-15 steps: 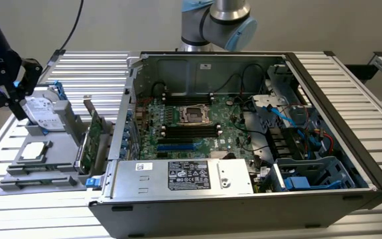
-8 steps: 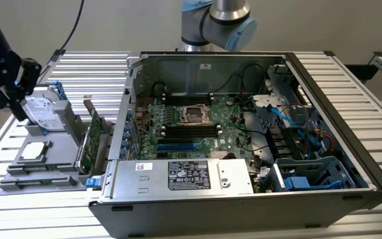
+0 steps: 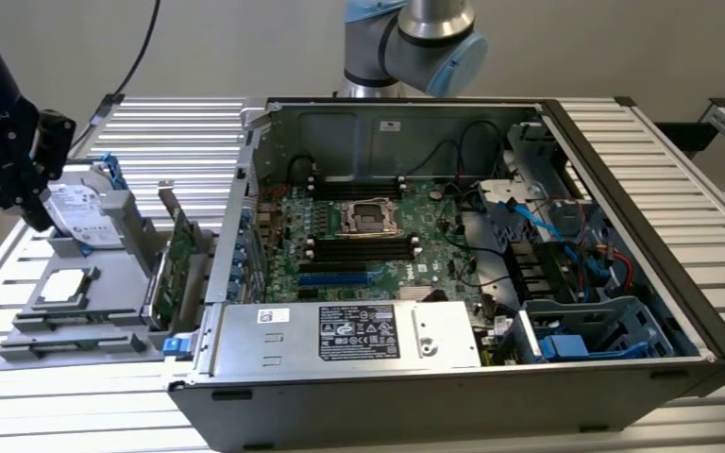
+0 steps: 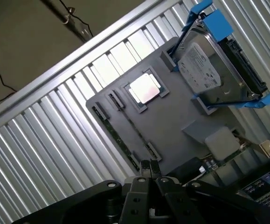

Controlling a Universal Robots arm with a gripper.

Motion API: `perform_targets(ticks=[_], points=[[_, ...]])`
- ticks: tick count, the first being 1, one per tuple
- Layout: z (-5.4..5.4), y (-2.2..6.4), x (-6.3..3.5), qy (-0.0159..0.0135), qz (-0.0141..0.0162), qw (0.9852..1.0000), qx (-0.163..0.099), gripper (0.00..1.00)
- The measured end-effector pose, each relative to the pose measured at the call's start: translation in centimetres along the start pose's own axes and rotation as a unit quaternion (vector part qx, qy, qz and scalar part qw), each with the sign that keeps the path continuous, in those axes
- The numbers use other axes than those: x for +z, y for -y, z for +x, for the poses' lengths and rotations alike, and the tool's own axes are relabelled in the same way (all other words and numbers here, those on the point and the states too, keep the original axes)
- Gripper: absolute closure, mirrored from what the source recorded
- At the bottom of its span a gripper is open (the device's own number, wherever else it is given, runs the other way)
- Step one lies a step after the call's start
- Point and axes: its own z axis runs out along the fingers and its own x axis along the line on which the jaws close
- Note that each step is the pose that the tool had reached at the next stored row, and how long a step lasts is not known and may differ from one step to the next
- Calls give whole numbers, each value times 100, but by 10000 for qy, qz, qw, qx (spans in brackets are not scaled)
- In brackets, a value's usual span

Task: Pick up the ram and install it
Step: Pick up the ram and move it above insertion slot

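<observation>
The ram (image 4: 114,135) is a long thin green stick standing on edge in a slot along one side of the grey parts holder (image 4: 172,126). My gripper (image 4: 148,167) hovers above the holder with its black fingers pressed together, shut on nothing, the tips over one end of the ram. At the exterior view's left the gripper (image 3: 23,203) hangs over the holder (image 3: 79,326), close to the hard drive. The open computer case (image 3: 463,245) sits in the middle, its green motherboard (image 3: 376,236) showing black memory slots (image 3: 360,250) beside the processor socket.
On the holder sit a silver processor (image 4: 144,88), a hard drive (image 4: 214,65) in a blue caddy, and an upright green expansion card (image 3: 180,255). The power supply (image 3: 350,335) and the drive cage (image 3: 589,326) fill the case's near side. The table is ribbed aluminium.
</observation>
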Motion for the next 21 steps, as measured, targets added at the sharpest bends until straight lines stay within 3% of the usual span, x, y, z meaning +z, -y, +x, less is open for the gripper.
perform_targets(ticks=[6,11,15,21], points=[[0,0,9,-23,23,9985,-540,89],[-1,1,16,-44,41,9950,-993,89],[-1,1,20,-61,56,9908,-1353,89],[-1,1,27,-87,77,9819,-1892,89]])
